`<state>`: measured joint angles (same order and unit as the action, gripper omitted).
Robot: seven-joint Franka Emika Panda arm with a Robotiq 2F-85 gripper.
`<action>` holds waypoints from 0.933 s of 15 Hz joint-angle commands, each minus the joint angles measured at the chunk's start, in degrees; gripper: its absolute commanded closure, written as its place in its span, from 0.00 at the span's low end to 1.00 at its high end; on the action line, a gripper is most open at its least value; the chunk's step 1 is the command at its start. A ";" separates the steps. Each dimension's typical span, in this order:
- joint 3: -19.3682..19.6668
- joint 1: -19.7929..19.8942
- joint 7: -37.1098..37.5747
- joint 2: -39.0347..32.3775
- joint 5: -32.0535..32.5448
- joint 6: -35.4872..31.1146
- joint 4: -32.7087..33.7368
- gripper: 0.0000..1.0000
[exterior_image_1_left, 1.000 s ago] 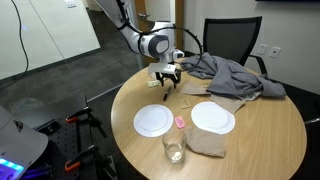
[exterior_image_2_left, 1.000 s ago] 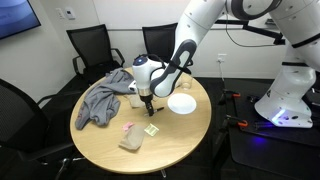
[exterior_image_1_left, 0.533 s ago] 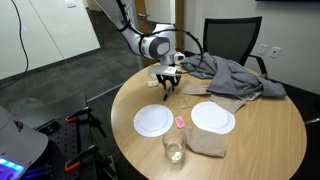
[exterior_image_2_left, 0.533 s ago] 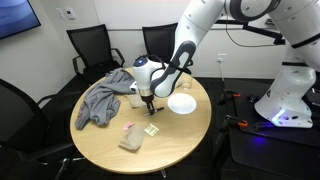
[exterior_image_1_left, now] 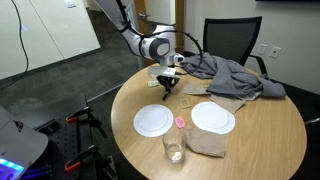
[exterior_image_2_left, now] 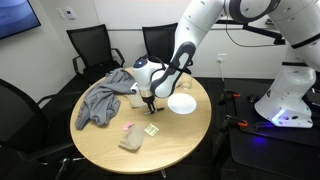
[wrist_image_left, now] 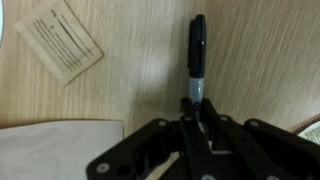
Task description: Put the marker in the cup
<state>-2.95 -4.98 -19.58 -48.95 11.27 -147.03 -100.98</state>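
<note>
The marker (wrist_image_left: 197,48) is a short black pen lying on the wooden table, pointing away from the wrist camera. My gripper (wrist_image_left: 197,112) is shut on its grey barrel, with both fingers pressed against it. In both exterior views the gripper (exterior_image_1_left: 167,88) (exterior_image_2_left: 148,103) reaches down to the tabletop at the side nearest the robot, and the marker itself can just be made out. The cup (exterior_image_1_left: 173,148), a clear glass tumbler, stands near the table's front edge between the two plates, well away from the gripper.
Two white plates (exterior_image_1_left: 153,121) (exterior_image_1_left: 212,117) flank a small pink object (exterior_image_1_left: 180,122). A tan napkin (exterior_image_1_left: 207,142) lies beside the cup. A grey cloth (exterior_image_1_left: 232,76) is heaped at the back. A printed paper card (wrist_image_left: 60,45) lies close to the marker.
The jaws have closed from wide open onto the marker's barrel. The arm has stayed in place over the same spot.
</note>
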 commanded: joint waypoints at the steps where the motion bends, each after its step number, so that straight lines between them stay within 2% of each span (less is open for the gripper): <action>1: 0.36 -0.67 3.00 4.40 0.71 4.10 -1.67 0.97; 4: 0.00 -0.44 6.06 9.54 -0.44 6.13 -4.23 0.97; 6: 1.39 -1.61 10.89 14.14 -0.20 8.63 -5.90 0.97; 10: 0.92 -0.85 16.04 22.27 -1.36 13.87 -8.50 0.97; 14: 0.97 -0.08 20.22 29.01 -2.61 16.14 -10.75 0.97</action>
<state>-2.56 -5.19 -2.41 -26.18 10.21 -132.54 -107.65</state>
